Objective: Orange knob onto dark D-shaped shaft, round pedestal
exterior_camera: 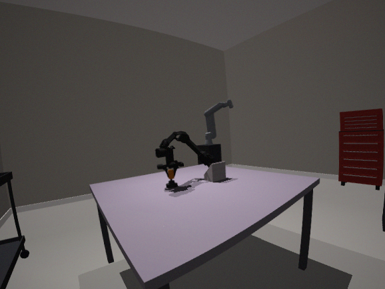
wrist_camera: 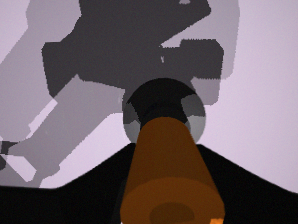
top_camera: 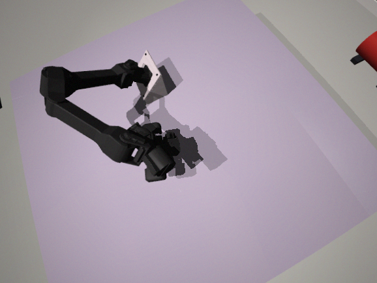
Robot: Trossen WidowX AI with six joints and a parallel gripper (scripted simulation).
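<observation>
My gripper (exterior_camera: 171,178) (wrist_camera: 164,149) points down and is shut on the orange knob (exterior_camera: 170,173) (wrist_camera: 165,165), with a finger on either side. The knob looks upright. The dark round pedestal (exterior_camera: 172,184) (wrist_camera: 162,89) stands on the table directly below it. The knob's lower end is above the pedestal's base, not down on it. The knob hides most of the shaft in the wrist view, so whether the shaft's tip is inside the hole cannot be told. The flat sides are hidden. In the top view the arm covers the knob and pedestal.
The arm's pale angled mount (top_camera: 152,70) (exterior_camera: 217,171) stands on the lilac table (top_camera: 228,212) (exterior_camera: 200,216) behind the pedestal. The arm's shadows fall across the table around the pedestal. A red cabinet (exterior_camera: 361,156) and a grey arm (exterior_camera: 210,123) stand beyond the table.
</observation>
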